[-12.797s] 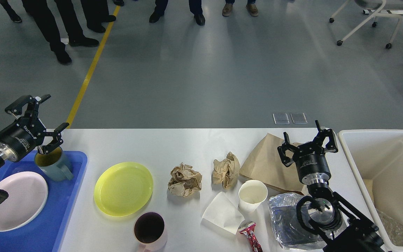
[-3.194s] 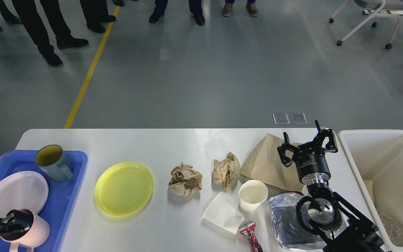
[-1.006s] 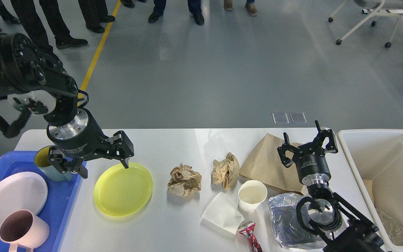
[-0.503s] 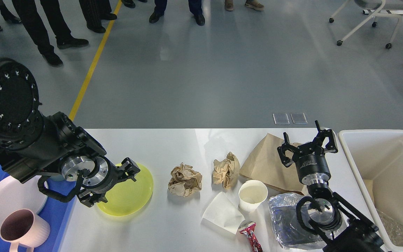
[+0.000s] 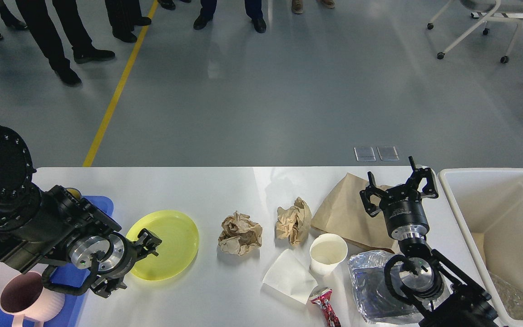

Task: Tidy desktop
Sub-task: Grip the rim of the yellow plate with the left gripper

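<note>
A line of small white print runs round the black collar of the right pincer [image 5: 400,184], too fine to read. The red snack wrapper [image 5: 327,309] at the surface's near edge carries markings, likewise unreadable. No other lettering shows.

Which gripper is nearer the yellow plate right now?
Left. The left gripper is at the yellow plate, its fingers over the near-left rim. The right gripper hangs far to the right, over the brown paper bag.
</note>
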You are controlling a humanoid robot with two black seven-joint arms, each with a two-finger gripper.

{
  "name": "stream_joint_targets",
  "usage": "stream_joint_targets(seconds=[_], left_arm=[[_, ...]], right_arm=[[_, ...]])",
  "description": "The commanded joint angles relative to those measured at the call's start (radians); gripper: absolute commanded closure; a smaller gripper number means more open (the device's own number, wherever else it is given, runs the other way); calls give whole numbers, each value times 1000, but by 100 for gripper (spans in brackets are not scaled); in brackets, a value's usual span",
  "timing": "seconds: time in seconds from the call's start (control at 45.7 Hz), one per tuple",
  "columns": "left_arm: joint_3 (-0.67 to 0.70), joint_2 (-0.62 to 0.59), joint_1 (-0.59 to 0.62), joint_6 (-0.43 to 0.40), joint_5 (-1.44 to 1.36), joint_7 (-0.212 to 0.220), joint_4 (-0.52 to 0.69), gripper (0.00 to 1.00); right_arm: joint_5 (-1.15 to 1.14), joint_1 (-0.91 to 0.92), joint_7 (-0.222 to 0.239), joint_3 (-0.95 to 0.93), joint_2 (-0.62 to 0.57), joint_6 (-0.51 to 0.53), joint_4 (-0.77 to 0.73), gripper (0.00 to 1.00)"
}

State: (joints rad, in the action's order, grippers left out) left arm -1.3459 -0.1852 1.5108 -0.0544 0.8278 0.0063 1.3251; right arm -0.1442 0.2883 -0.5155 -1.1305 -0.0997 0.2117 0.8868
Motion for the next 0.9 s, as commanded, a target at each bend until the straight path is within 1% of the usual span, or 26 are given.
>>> stream_joint_targets(seconds=[0.0,0.131,0.263,0.35,0.416,0.547,0.7,0.809,0.875], left_arm=[[7,-46,-26,-4,-1,-2,-15,4],[83,-62,-75,21,1,1,-41,4],[100,-62,-110,80,7,3,-64,6],[135,-65,-141,113,5,3,-90,7],[160,-69,-147,122,7,3,-93,7],[165,-91,-149,125,16,3,-95,9],[165,-92,-150,128,17,3,-96,19],[166,-91,-158,130,31,3,-96,32],[166,-91,-161,131,33,1,-98,34]], right_arm=[[0,0,0,0,0,0,0,0],[-1,0,0,0,0,0,0,0],[0,0,0,0,0,0,0,0],[0,0,0,0,0,0,0,0],[0,0,0,0,0,0,0,0],[-1,0,0,0,0,0,0,0],[0,0,0,0,0,0,0,0],[0,0,0,0,-2,0,0,0],[0,0,0,0,0,0,0,0]])
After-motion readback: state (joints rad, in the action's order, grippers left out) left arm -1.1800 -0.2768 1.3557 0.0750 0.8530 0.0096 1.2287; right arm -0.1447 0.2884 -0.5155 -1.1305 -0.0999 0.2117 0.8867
